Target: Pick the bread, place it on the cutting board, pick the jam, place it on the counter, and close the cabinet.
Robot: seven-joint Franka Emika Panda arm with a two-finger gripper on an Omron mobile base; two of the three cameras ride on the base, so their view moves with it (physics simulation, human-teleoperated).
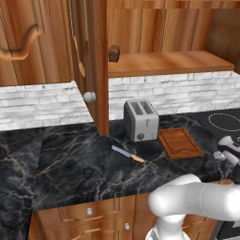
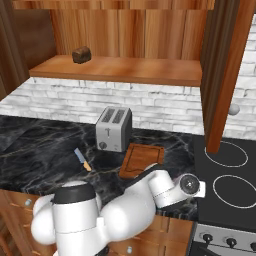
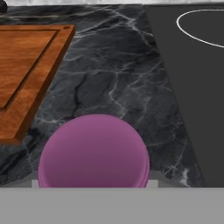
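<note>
The jam (image 3: 94, 148) shows its purple lid large at the bottom of the hand view, and my gripper (image 3: 93, 183) is shut on it, a pale fingertip (image 3: 35, 183) at each side. It hangs low over the black marble counter (image 3: 118, 74), between the cutting board (image 3: 26, 74) and the stove. From the base views, my gripper (image 1: 226, 151) (image 2: 196, 187) is just right of the cutting board (image 1: 180, 143) (image 2: 142, 160). The bread (image 1: 114, 53) (image 2: 81, 54) sits on the shelf of the cabinet (image 1: 168, 63), whose door (image 1: 91, 65) stands open.
A silver toaster (image 1: 140, 119) (image 2: 114, 129) stands behind the board. A knife (image 1: 127, 153) (image 2: 82, 159) lies on the counter left of it. The black stove (image 3: 192, 87) (image 2: 227, 170) borders the counter on the right. Wooden drawers (image 1: 89, 213) run below.
</note>
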